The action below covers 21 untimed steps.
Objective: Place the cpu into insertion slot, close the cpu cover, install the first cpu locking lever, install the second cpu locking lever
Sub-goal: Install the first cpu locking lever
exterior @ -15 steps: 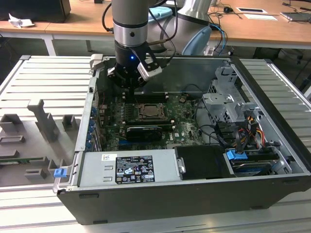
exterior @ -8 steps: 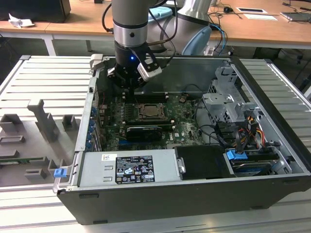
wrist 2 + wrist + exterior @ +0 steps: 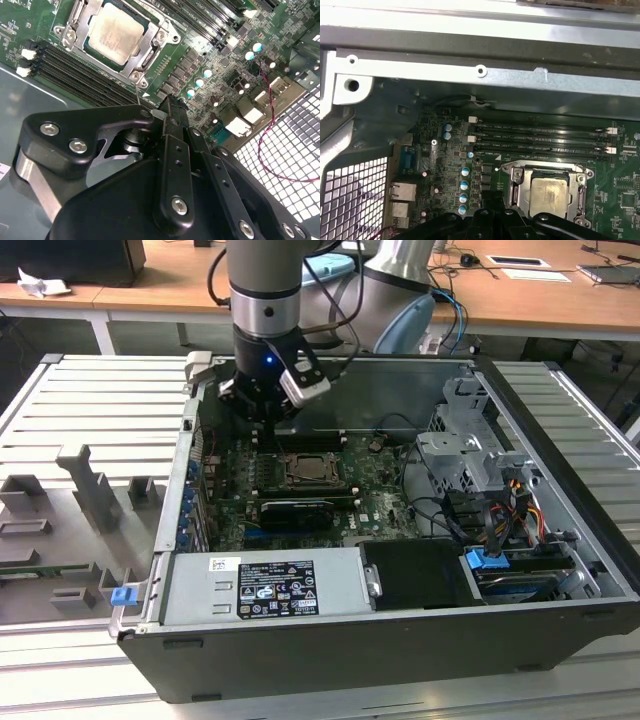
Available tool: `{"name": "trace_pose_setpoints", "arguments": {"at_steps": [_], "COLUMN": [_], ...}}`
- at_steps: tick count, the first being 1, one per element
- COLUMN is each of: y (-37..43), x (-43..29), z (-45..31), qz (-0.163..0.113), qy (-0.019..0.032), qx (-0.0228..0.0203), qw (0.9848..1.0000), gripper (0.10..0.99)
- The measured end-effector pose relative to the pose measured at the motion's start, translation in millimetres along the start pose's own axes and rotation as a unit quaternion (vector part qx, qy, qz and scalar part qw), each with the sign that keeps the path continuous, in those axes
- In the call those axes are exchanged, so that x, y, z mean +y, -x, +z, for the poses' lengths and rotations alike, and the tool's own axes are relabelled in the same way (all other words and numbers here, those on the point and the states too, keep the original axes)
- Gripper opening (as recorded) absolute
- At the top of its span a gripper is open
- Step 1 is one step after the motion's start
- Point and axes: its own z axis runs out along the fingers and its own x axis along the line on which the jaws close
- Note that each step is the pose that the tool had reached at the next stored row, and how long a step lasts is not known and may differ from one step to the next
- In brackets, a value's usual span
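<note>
The cpu point(image 3: 114, 31) lies flat in the insertion slot point(image 3: 75, 17) on the green board, its dull silver top showing. The cpu cover point(image 3: 150, 50) is down around it as a silvery frame. A thin cpu locking lever point(image 3: 138, 92) rises from the slot's corner and ends right at my fingertips point(image 3: 167, 107). My gripper point(image 3: 170, 105) is shut, and I cannot tell whether the lever's end is pinched or only touched. In the exterior view the gripper point(image 3: 268, 412) hangs just behind the slot point(image 3: 309, 470). The first wrist view shows the cpu point(image 3: 549, 192) inside the cover point(image 3: 516, 187).
Long black memory slots point(image 3: 540, 140) run beside the socket. The open computer case has a metal back wall point(image 3: 480, 75), a drive cage with cables point(image 3: 470, 465) at the exterior view's right and a power supply point(image 3: 265, 585) in front. Grey fixtures point(image 3: 90, 490) stand outside the case.
</note>
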Motion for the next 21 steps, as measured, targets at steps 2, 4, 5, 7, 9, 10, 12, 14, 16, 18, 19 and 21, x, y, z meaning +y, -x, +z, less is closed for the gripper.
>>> {"name": "trace_pose_setpoints", "arguments": {"at_steps": [2,4,5,7,9,10,12,14,16,18,19,21], "y": [-2.0,-3.0,-3.3,-4.3,-5.6,-5.9,-6.0,-5.8,-5.6,-5.2,-4.7,-2.7], "x": [1.3,3.1,4.5,6.9,8.7,9.6,12.8,16.2,19.0,20.3,20.3,20.3], "z": [0.3,0.9,1.5,2.6,3.1,3.3,3.5,3.6,3.8,3.9,3.9,4.0], "qz": [0.0,0.0,0.0,0.0,0.0,0.0,0.0,0.0,0.0,0.0,0.0,0.0], "qy": [0.0,0.0,0.0,0.0,0.0001,0.0001,0.0002,0.0001,0.0001,0.0001,0.0001,0.0002], "qx": [0.0,0.0,0.0,0.0,0.0,0.0,0.0,0.0,0.0,0.0001,0.0001,-0.0001], "qw": [1.0,1.0,1.0,1.0,1.0,1.0,1.0,1.0,1.0,1.0,1.0,1.0], "gripper": [0.106,0.106,0.106,0.106,0.106,0.106,0.106,0.106,0.106,0.106,0.106,0.106]}}
